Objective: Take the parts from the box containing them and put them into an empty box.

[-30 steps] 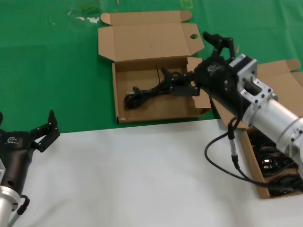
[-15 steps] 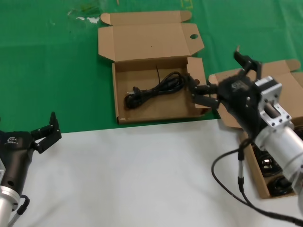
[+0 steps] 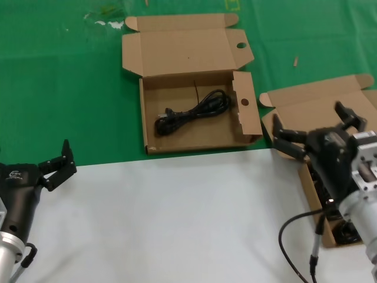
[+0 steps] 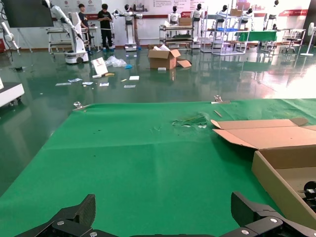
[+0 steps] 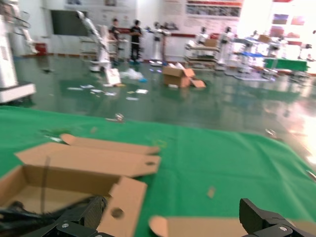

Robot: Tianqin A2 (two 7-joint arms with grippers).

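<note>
Right pincer (image 3: pixel 318 131) open, empty, above source box (image 3: pixel 330 106); left pincer (image 3: pixel 56 162) open, idle; cords (image 3: pixel 339 203) light, floppy, glossy; grip bundle mid-coil, not plug.

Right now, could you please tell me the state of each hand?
Left hand: open, holding nothing, parked at the table's near left edge.
Right hand: open, holding nothing, above the box on the right.

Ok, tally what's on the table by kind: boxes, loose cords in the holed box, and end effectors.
Cardboard boxes: 2, the holed box and the plain-lidded box
Cords in the holed box: 1
End effectors: 2, left and right
Total: 5
</note>
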